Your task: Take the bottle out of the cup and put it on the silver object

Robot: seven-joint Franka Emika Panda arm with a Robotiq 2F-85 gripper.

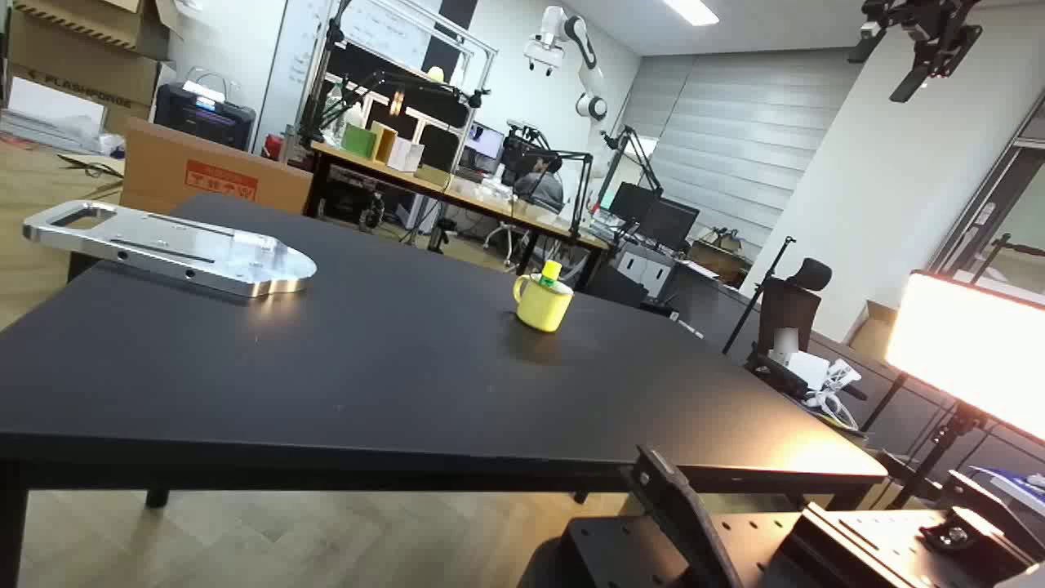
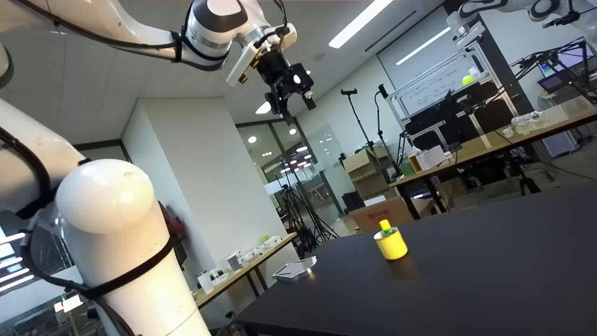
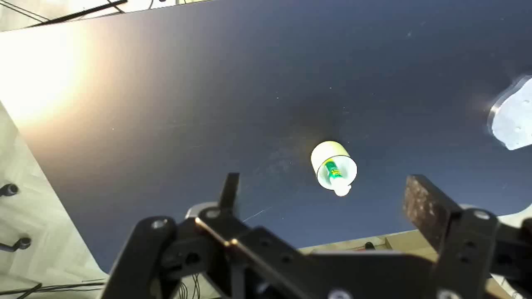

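The bottle (image 1: 551,271) stands leaning inside the yellow cup (image 1: 542,309). Its yellow top and a bit of green stick out above the rim. Bottle (image 2: 385,226) and cup (image 2: 392,246) show likewise in an exterior view. In the wrist view the bottle's green body (image 3: 333,170) shows inside the cup (image 3: 326,153), with its top washed out white. The silver object (image 1: 175,245) lies flat at the table's far end; it also shows in an exterior view (image 2: 295,269) and partly in the wrist view (image 3: 515,116). My gripper (image 2: 299,112) is open, empty and high above the table; its fingers (image 3: 322,182) are wide apart.
The black table (image 1: 392,376) carries the cup and the silver object. A bright lamp (image 1: 971,351) stands beside one table end. A cardboard box (image 1: 212,167) stands on the floor behind the silver object. A wooden workbench (image 1: 457,192) stands further back.
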